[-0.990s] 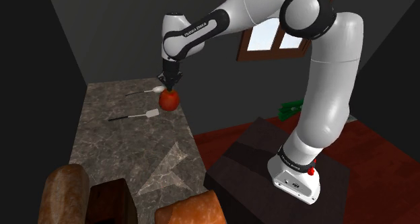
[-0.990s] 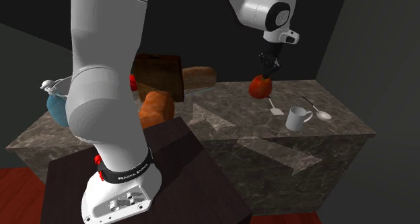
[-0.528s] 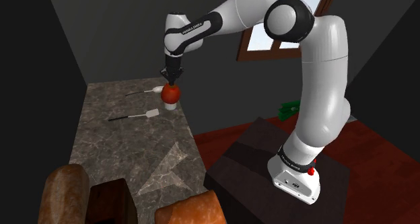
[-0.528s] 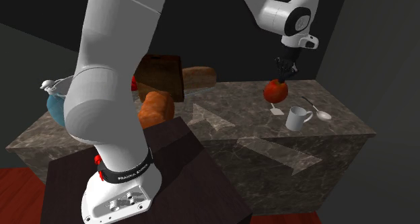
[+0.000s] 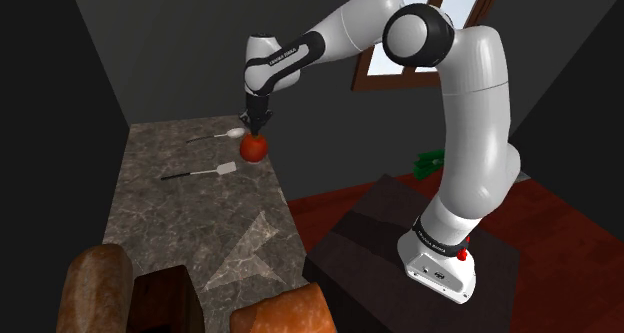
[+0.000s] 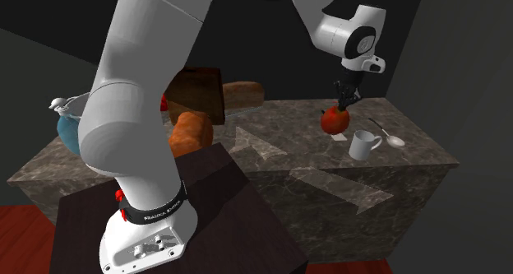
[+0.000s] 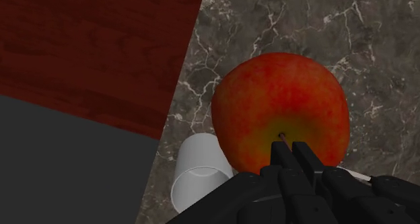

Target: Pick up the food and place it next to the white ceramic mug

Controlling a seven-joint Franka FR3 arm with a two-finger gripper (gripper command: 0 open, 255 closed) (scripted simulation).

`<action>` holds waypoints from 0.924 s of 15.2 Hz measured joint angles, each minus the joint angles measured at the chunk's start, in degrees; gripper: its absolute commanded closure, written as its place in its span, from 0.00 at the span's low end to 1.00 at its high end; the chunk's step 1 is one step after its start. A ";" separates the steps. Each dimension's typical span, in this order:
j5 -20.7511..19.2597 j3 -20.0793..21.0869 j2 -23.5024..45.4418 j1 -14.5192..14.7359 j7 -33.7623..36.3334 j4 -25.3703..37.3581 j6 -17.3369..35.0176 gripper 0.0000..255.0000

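One gripper [image 7: 291, 151] pinches one red apple [image 7: 279, 105] at its top, fingers narrow; one white mug [image 7: 200, 174] stands near the fingers.

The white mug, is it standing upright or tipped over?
Upright. In the second exterior view the mug stands on its base on the counter, its open mouth facing up.

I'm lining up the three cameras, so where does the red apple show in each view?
Shoulder view: apple upper middle-left, over the counter's far end, under the gripper.
Second exterior view: apple right of centre, up and left of the white mug.
Wrist view: apple right at the fingertips, white mug beside it.
Shared landmark: the marbled counter beneath it.
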 measured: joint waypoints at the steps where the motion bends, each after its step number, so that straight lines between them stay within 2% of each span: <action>1: -0.09 -0.09 0.48 0.01 -0.02 -0.17 0.64 1.00; 14: -1.31 -1.11 7.10 0.85 0.35 -0.14 7.18 1.00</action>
